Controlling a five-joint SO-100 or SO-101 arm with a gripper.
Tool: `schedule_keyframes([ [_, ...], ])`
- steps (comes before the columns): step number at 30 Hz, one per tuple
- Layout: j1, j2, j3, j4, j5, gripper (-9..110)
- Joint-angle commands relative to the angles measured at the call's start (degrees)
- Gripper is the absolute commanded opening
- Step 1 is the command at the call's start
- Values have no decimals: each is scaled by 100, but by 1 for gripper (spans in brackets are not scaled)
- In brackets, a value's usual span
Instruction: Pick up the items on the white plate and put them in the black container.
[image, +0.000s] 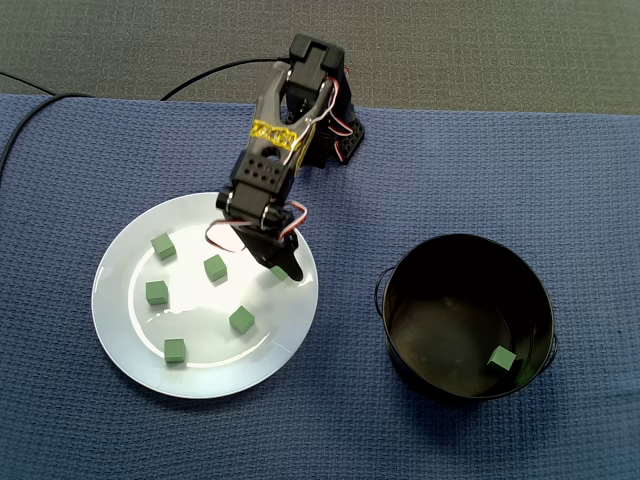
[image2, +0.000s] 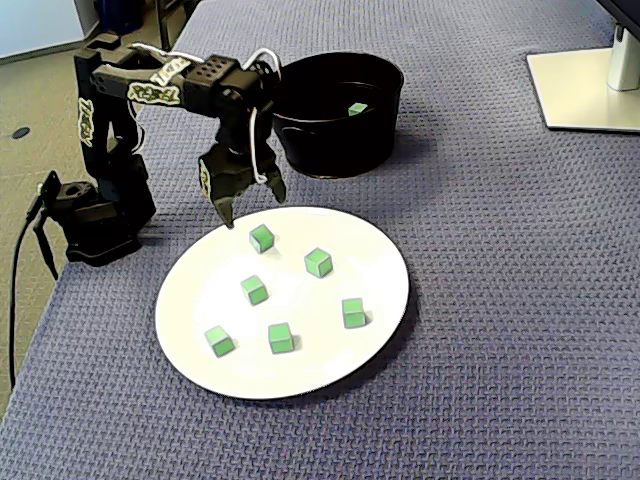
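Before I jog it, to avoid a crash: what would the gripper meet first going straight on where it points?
Likely the green cube lying roughly beneath the open gripper; otherwise the white plate around it. Depth is unclear.

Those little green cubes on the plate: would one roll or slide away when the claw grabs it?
The cubes probably won't roll: flat faces rest on the plate. They look small, likely light, so a nudge may slide them on the glossy surface.

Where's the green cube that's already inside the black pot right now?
In a fixed view the green cube lies alone on the floor of the black pot, near its lower-right wall, right of the white plate.
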Motion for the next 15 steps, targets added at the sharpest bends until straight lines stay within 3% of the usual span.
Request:
schedule_keyframes([
  [1, 35, -132, -79, -211, -105, 31],
  [15, -70, -316, 325, -756, -70, 24],
])
